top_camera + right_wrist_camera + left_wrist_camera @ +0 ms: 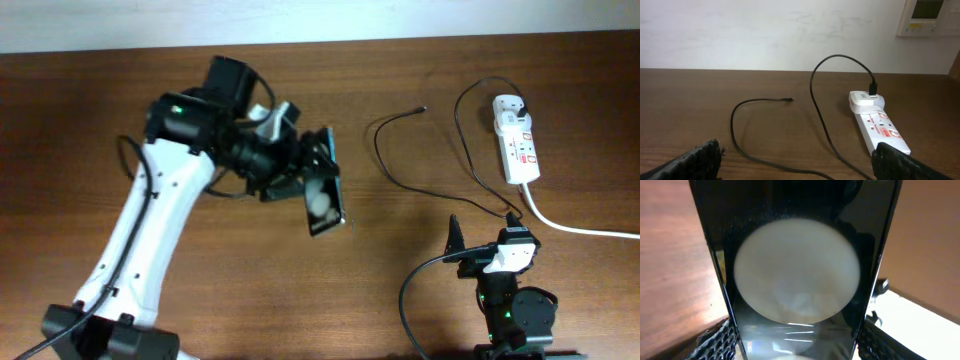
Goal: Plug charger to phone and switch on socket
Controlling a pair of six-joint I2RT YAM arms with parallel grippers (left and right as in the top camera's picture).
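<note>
Overhead and right wrist: common charger [415, 111] [788, 100]

The phone [797, 270] is blurred, cropped top and bottom; the white cord [590, 230] runs off frame.

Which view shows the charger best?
Right wrist: the charger's plug and loose tip show clearly, though its bend is cut off by the bottom edge. Overhead shows it smaller and thinner; left wrist shows only the phone.
</note>
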